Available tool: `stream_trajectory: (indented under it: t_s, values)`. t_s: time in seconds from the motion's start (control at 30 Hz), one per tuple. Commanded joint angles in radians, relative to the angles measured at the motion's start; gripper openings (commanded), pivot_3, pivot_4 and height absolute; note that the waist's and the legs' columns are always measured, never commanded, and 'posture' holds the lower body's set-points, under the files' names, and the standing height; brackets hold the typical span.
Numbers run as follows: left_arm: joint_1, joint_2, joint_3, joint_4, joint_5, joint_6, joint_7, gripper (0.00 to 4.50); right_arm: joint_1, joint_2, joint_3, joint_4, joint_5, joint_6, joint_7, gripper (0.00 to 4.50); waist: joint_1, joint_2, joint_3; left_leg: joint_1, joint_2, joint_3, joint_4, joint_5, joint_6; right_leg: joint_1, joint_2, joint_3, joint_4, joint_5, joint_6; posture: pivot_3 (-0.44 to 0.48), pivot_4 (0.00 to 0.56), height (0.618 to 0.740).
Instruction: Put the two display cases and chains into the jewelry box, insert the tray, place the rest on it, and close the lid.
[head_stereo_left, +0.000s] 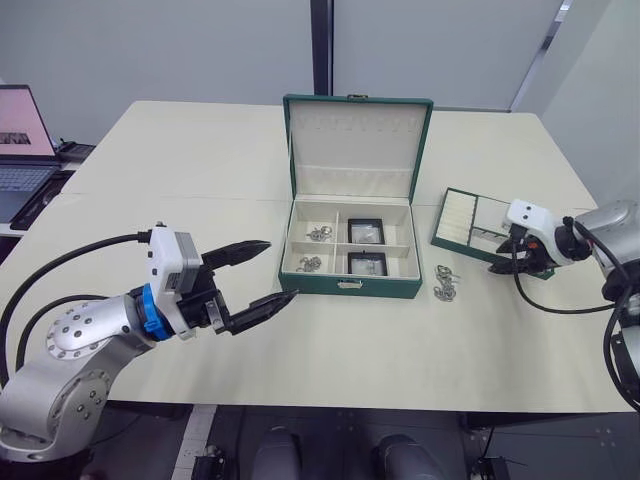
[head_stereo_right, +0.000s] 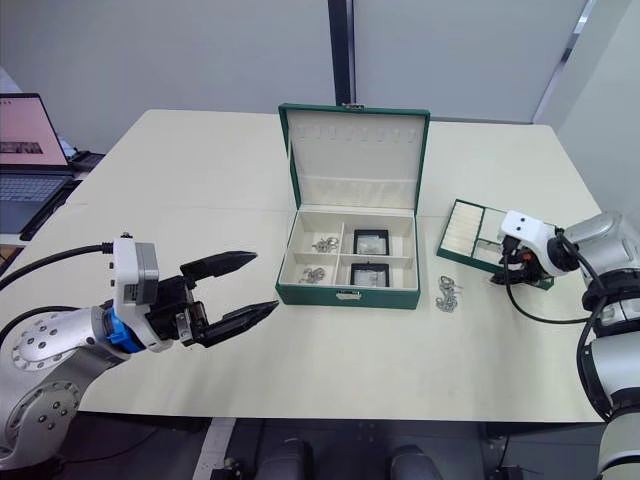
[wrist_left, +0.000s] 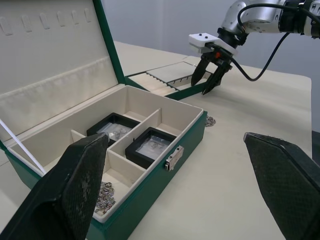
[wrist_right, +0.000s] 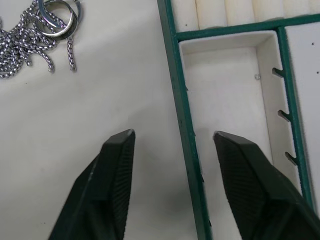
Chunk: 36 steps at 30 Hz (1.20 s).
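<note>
Left arm: silver-grey metal links with round joint housings bearing small dark screws; a blue ring sits just behind the white, boxy wrist module. A thick black cable loops back from that module. The left gripper (head_stereo_left: 256, 274) carries two long black fingers (wrist_left: 75, 192), matte, faintly speckled, tapering to points. Right arm: the same silver-grey shell, a white rounded wrist module, and a thin black cable curling beneath it. The right gripper (wrist_right: 172, 142) has matching black tapered fingers.

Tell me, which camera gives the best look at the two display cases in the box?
The left wrist view: the display cases appear large in the jewelry box's compartments. Both eye views show them small, from above.
</note>
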Motion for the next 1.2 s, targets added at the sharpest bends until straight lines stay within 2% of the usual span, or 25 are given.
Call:
stream_trajectory:
  t_s: [0.03,0.27,0.57,0.73,1.0,1.2]
  values:
    - [-0.002,-0.004,0.011,-0.031,0.004,-0.030,0.000,4.50,-0.037,-0.007,-0.030,0.021,-0.016,-0.025,-0.010,1.67,0.000,0.000,0.000,0.000,0.000,0.000,0.000,0.000,0.000,0.000,0.000,0.000,0.000,0.000,0.000,0.000,0.150,0.740]
    - [-0.004,-0.005,0.010,-0.028,0.004,-0.031,0.002,4.50,-0.069,0.005,-0.032,0.078,-0.039,-0.053,-0.035,0.05,-0.002,0.000,0.000,0.000,0.000,0.000,0.000,0.000,0.000,0.000,0.000,0.000,0.000,0.000,0.000,0.000,0.150,0.740]
    - [-0.005,-0.016,-0.002,-0.020,0.013,-0.039,-0.001,4.50,-0.100,-0.008,-0.046,0.095,-0.051,-0.064,-0.041,0.01,-0.003,0.001,0.000,0.000,0.000,0.000,0.000,0.000,0.000,0.000,0.000,0.000,0.000,0.000,0.000,0.000,0.150,0.740]
    - [-0.016,-0.005,0.010,0.005,0.008,-0.040,-0.022,4.50,-0.093,-0.048,-0.061,0.000,-0.042,-0.030,0.021,0.01,-0.003,0.004,0.002,0.000,0.000,0.000,0.000,0.000,0.000,0.000,0.000,0.000,0.000,0.000,0.000,0.000,0.150,0.740]
    - [-0.056,0.008,0.008,0.047,0.016,-0.042,-0.050,4.50,0.021,-0.142,-0.125,-0.353,0.014,0.126,0.128,0.01,0.002,0.006,0.003,0.000,0.000,0.000,0.000,0.000,0.000,0.000,0.000,0.000,0.000,0.000,0.000,0.000,0.150,0.740]
    - [-0.054,0.026,0.040,0.069,0.004,-0.037,-0.081,4.50,0.183,-0.245,-0.210,-0.764,0.132,0.365,0.206,0.01,0.004,0.007,0.004,0.000,0.000,0.000,0.000,0.000,0.000,0.000,0.000,0.000,0.000,0.000,0.000,0.000,0.150,0.740]
